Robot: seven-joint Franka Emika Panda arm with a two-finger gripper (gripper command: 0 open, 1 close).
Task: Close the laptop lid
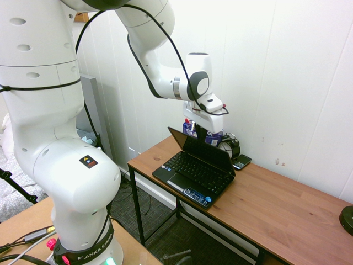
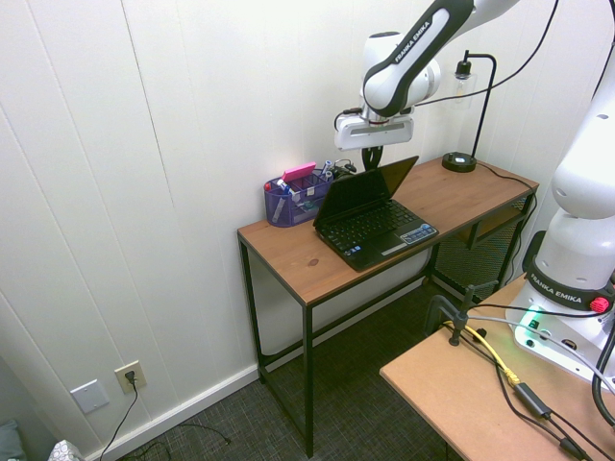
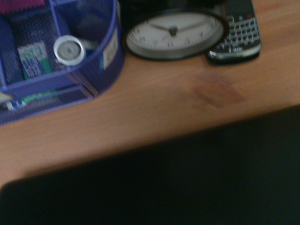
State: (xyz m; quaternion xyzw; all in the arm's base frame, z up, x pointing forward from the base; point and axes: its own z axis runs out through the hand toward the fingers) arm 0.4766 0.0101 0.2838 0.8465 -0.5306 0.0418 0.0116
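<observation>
Thin black rectangular laptop lid (image 1: 202, 147) stands open on the wooden worktop (image 1: 287, 212); light, stiff, hinged, so push its top edge; jaws (image 1: 202, 131) pressed together.

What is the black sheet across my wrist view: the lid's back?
Observer: Yes. The lid stands open, leaning forward over the keyboard.
Operator: Where is the gripper?
Observer: The gripper, shut and pointing down, is by the lid's top edge, on the side away from the keyboard. I cannot tell whether they touch.
Operator: Anything else on the desk?
Observer: A black lamp stands at the far end of the desk.
</observation>
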